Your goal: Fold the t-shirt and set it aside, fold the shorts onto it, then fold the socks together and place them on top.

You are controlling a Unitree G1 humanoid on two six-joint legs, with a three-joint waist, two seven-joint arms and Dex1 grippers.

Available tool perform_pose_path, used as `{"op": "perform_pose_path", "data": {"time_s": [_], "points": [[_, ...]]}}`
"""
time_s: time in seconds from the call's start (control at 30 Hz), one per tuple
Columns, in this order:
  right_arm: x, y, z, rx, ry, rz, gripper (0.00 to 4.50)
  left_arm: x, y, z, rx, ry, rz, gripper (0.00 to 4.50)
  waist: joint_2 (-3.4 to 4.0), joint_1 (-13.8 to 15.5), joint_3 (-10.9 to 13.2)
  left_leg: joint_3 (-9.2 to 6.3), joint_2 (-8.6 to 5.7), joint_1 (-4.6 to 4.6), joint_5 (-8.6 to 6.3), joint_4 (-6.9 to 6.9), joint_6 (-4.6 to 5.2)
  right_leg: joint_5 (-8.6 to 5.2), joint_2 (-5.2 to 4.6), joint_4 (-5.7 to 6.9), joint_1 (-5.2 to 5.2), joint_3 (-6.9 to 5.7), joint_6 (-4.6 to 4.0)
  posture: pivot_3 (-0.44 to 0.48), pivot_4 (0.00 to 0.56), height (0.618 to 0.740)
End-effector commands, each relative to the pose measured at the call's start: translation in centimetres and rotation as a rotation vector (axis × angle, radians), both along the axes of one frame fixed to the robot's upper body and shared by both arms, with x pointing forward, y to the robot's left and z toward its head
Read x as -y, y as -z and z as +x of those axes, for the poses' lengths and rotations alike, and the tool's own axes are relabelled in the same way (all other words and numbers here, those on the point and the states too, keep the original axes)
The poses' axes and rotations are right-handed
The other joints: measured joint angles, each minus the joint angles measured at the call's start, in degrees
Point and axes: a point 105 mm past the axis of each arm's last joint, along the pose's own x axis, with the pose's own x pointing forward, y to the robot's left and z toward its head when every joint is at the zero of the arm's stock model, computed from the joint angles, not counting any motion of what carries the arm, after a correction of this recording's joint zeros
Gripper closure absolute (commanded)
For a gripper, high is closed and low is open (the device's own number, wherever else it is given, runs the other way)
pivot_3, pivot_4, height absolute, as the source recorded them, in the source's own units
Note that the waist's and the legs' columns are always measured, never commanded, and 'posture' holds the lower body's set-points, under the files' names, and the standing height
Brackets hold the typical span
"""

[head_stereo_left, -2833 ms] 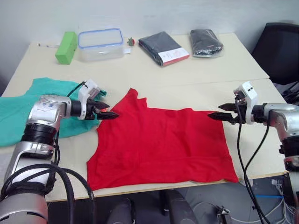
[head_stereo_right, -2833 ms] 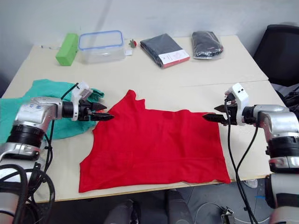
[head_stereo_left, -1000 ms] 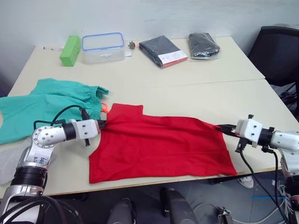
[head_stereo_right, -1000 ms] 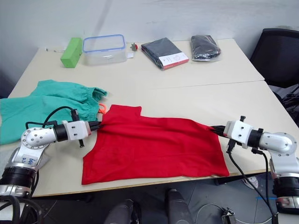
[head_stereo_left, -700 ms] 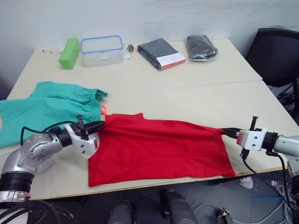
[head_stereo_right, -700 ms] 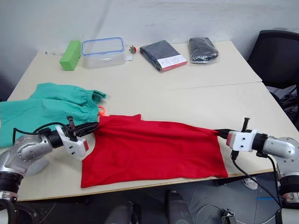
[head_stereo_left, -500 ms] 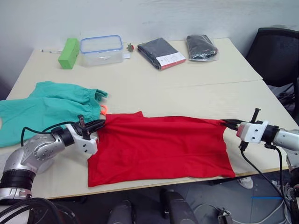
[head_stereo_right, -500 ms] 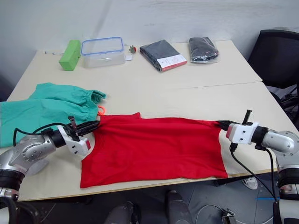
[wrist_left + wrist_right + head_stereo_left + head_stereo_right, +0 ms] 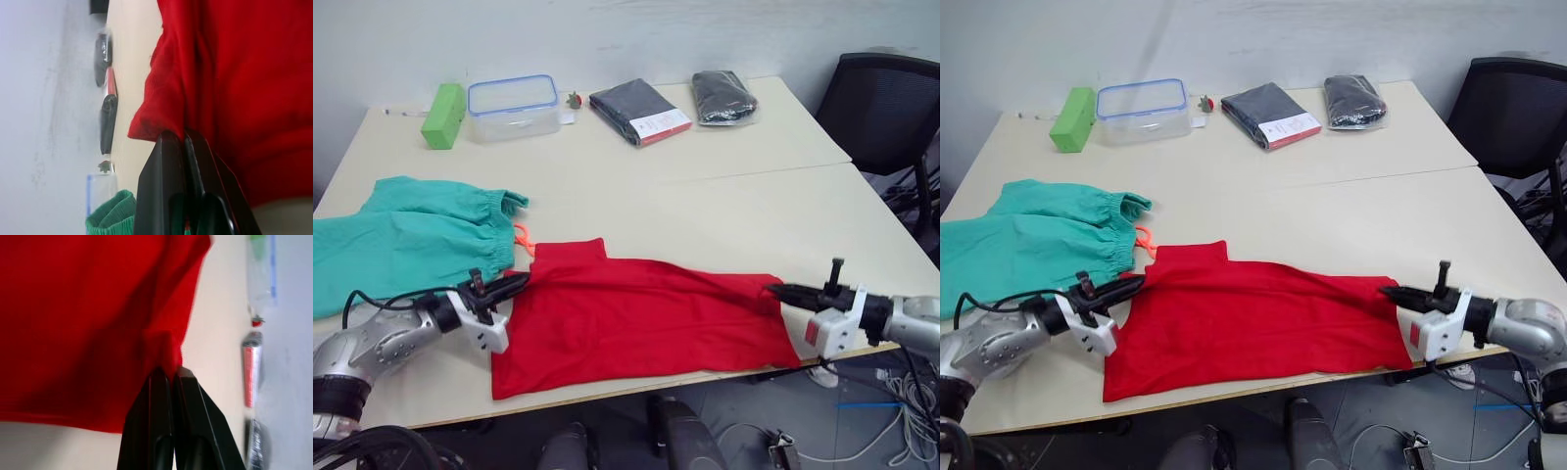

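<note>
Both grippers — left gripper [image 9: 516,282], right gripper [image 9: 777,290] — are clamped on the bright red cotton t-shirt [image 9: 636,313], whose far edge they've drawn nearer since moments ago — another fold underway at the beige table's [image 9: 705,196] near edge

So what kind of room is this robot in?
Probably an office or lab used for testing: plain pale tables pushed together, a black office chair beside them, and loose cables on the floor.

Head stereo overhead (wrist cameras close)
</note>
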Motion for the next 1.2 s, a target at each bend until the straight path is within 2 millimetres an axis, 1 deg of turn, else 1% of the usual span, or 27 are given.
{"op": "perform_pose_path", "data": {"time_s": [0.03, 0.07, 0.13, 0.17, 0.2, 0.27, 0.33, 0.4, 0.57, 0.6, 0.67, 0.7, 0.77, 0.8, 0.83, 0.93, 1.0, 1.03, 1.1, 1.17, 1.2], "points": [[1.2, -0.8, 0.6, 0.047, 0.057, -0.016, 4.5, -0.4, 1.2, -0.4, -0.048, -0.017, 0.023, 4.46, 0.0, -0.26, 0.0, 0.06, 0.0, 0.14, 0.0, -0.03, 0.0, -0.07, 0.03, -0.01, 0.12, 0.07, -0.13, 0.0, 0.15, 0.74], [1.2, -0.7, 0.7, 0.05, 0.066, -0.015, 4.5, -0.5, 1.5, -0.4, -0.068, -0.027, 0.016, 4.46, 0.0, -0.42, 0.0, 0.07, 0.0, 0.35, -0.01, -0.07, 0.01, -0.25, 0.04, -0.03, 0.31, 0.09, -0.45, 0.0, 0.15, 0.74], [1.3, -0.6, 1.0, 0.051, 0.09, 0.002, 4.5, -0.7, 2.2, -0.3, -0.124, -0.054, -0.006, 4.46, -0.04, -0.85, -0.02, 0.08, -0.01, 0.58, -0.05, -0.32, 0.08, -0.29, 0.05, -0.18, 0.71, 0.1, -0.51, 0.0, 0.15, 0.74], [1.4, -0.7, 1.2, 0.051, 0.103, 0.012, 4.5, -0.7, 2.4, -0.3, -0.152, -0.064, -0.02, 4.46, -0.04, -1.02, -0.03, 0.15, -0.05, 1.07, -0.07, -0.65, 0.14, -0.3, 0.05, -0.33, 0.99, 0.15, -0.51, 0.0, 0.15, 0.74], [1.4, -0.8, 1.3, 0.051, 0.111, 0.021, 4.5, -0.7, 2.4, -0.4, -0.18, -0.074, -0.042, 4.46, 0.03, -1.17, -0.06, 0.17, -0.06, 1.25, -0.07, -0.9, 0.19, -0.3, 0.05, -0.48, 1.21, 0.16, -0.51, 0.0, 0.15, 0.74], [1.4, -0.9, 1.3, 0.04, 0.105, 0.022, 4.05, -0.9, 2.6, -0.6, -0.251, -0.099, -0.105, 4.04, 0.1, -1.35, -0.08, 0.16, -0.02, 1.38, -0.06, -1.0, 0.1, -0.29, 0.08, -0.55, 1.35, 0.13, -0.47, 0.0, 0.15, 0.74], [1.3, -1.0, 1.0, 0.027, 0.085, 0.027, 3.5, -1.1, 2.8, -1.1, -0.33, -0.121, -0.15, 3.51, 0.1, -1.45, -0.08, 0.18, 0.06, 1.37, -0.01, -0.98, -0.13, -0.28, 0.12, -0.54, 1.33, 0.09, -0.38, 0.0, 0.15, 0.74], [1.1, -1.1, 0.4, 0.009, 0.061, 0.028, 2.78, -1.3, 2.8, -1.7, -0.413, -0.153, -0.199, 2.83, 0.1, -1.83, -0.08, 0.22, 0.13, 1.37, -0.08, -0.97, -0.2, -0.32, 0.18, -0.52, 1.32, 0.12, -0.31, 0.0, 0.15, 0.74], [0.5, -2.6, -0.5, -0.004, 0.027, 0.07, 1.04, -1.8, 2.3, -3.4, -0.639, -0.229, -0.31, 1.32, 0.09, -2.49, -0.07, 0.16, 0.26, 1.37, -0.19, -0.91, -0.31, -0.41, 0.28, -0.41, 1.3, 0.16, -0.16, 0.0, 0.15, 0.74], [0.4, -3.1, -0.4, -0.022, 0.05, 0.102, 0.73, -1.9, 2.3, -3.8, -0.709, -0.257, -0.352, 1.05, 0.09, -2.57, -0.07, 0.12, 0.28, 1.38, -0.2, -0.91, -0.32, -0.42, 0.28, -0.4, 1.31, 0.22, -0.16, 0.0, 0.15, 0.74], [0.1, -4.4, -0.1, -0.076, 0.108, 0.201, 0.0, -2.2, 1.6, -4.3, -0.828, -0.309, -0.456, 0.37, 0.06, -2.71, -0.06, -0.18, 0.29, 1.37, -0.2, -0.88, -0.33, -0.44, 0.31, -0.37, 1.31, 0.49, -0.18, 0.0, 0.15, 0.74], [0.0, -4.8, 0.0, -0.105, 0.126, 0.238, 0.0, -2.3, 1.3, -4.5, -0.871, -0.327, -0.493, 0.06, 0.05, -2.73, -0.05, -0.34, 0.31, 1.37, -0.21, -0.86, -0.33, -0.44, 0.34, -0.31, 1.31, 0.62, -0.16, 0.0, 0.15, 0.74], [-1.0, -6.4, 0.4, -0.181, 0.154, 0.358, 0.0, -2.6, -0.4, -4.3, -1.04, -0.377, -0.672, 0.03, -0.1, -2.69, 0.04, -0.37, 0.31, 1.37, -0.27, -0.76, -0.2, -0.44, 0.36, -0.23, 1.31, 0.66, -0.15, 0.0, 0.15, 0.74], [-1.7, -7.1, 0.6, -0.222, 0.158, 0.416, 0.0, -2.4, -1.4, -4.2, -1.122, -0.367, -0.741, 0.03, -0.23, -2.62, 0.12, -0.39, 0.3, 1.37, -0.33, -0.72, -0.07, -0.44, 0.36, -0.19, 1.3, 0.65, -0.16, 0.0, 0.15, 0.74], [-2.4, -7.8, 0.8, -0.258, 0.157, 0.468, 0.0, -2.2, -2.6, -3.8, -1.165, -0.353, -0.794, 0.03, -0.3, -2.55, 0.16, -0.46, 0.3, 1.33, -0.32, -0.64, -0.03, -0.45, 0.37, -0.15, 1.28, 0.61, -0.17, 0.0, 0.15, 0.74], [-4.4, -9.3, 1.1, -0.345, 0.147, 0.581, 0.0, -1.6, -5.5, -2.4, -1.274, -0.326, -0.888, 0.03, -0.35, -1.47, 0.18, -0.58, 0.3, 1.3, -0.28, -0.45, -0.05, -0.5, 0.42, -0.11, 1.12, 0.46, -0.29, 0.0, 0.15, 0.74], [-5.6, -10.0, 1.3, -0.382, 0.138, 0.622, 0.0, -0.9, -7.0, -1.4, -1.333, -0.291, -0.912, 0.03, -0.35, -0.9, 0.17, -0.56, 0.25, 1.01, -0.26, -0.34, -0.09, -0.48, 0.45, -0.02, 0.74, 0.15, -0.31, 0.0, 0.15, 0.74], [-6.2, -10.2, 1.4, -0.399, 0.133, 0.63, 0.0, -0.6, -7.5, -0.7, -1.33, -0.279, -0.906, 0.03, -0.35, -0.59, 0.18, -0.57, 0.23, 0.99, -0.25, -0.33, -0.14, -0.48, 0.43, 0.0, 0.72, 0.08, -0.31, 0.0, 0.15, 0.74], [-7.2, -10.3, 1.5, -0.426, 0.125, 0.639, 0.0, -0.3, -8.1, 0.9, -1.326, -0.294, -0.904, 0.03, -0.31, -0.12, 0.15, -0.56, 0.24, 0.81, -0.21, -0.31, -0.4, -0.45, 0.45, -0.01, 0.57, 0.04, -0.26, 0.0, 0.15, 0.74], [-8.0, -10.3, 1.3, -0.446, 0.114, 0.635, 0.0, -0.1, -8.0, 2.5, -1.349, -0.335, -0.919, 0.03, -0.27, 0.43, 0.13, -0.51, 0.26, 0.69, -0.34, -0.2, -0.46, -0.42, 0.53, 0.06, 0.44, 0.02, -0.17, 0.0, 0.15, 0.74], [-8.5, -10.2, 1.1, -0.456, 0.1, 0.622, 0.0, 0.1, -7.8, 3.3, -1.363, -0.35, -0.922, 0.03, -0.25, 0.57, 0.12, -0.49, 0.27, 0.47, -0.35, -0.11, -0.46, -0.42, 0.56, 0.08, 0.31, 0.0, -0.16, 0.0, 0.15, 0.74]]}}
